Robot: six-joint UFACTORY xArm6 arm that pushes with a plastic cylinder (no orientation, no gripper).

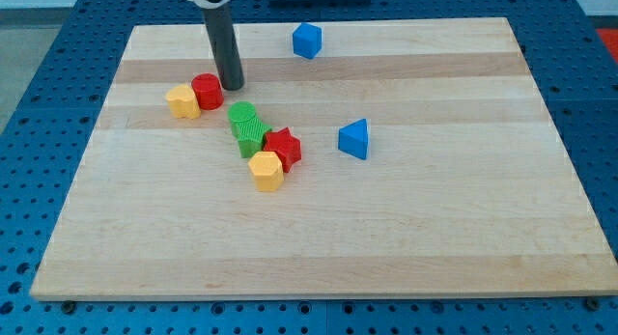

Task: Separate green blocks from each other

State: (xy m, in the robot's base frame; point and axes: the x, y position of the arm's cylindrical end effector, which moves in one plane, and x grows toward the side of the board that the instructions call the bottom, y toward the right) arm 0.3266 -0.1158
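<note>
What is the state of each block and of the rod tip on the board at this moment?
my tip: on the board, just right of the red cylinder, above the green blocks.
red cylinder: touching the yellow block on its left.
two green blocks: pressed together, not separated.
red star: against the green blocks.
yellow hexagon: touching the red star.
blue cube: alone.
blue triangular block: alone.

A: Green blocks, position?
B: Green cylinder (242, 113) sits toward the view's top; second green block (252, 137), ribbed, shape unclear, lies just below it. Left of centre on the desk (435, 229).
A: Contact?
B: Touching, forming one short diagonal run.
</note>
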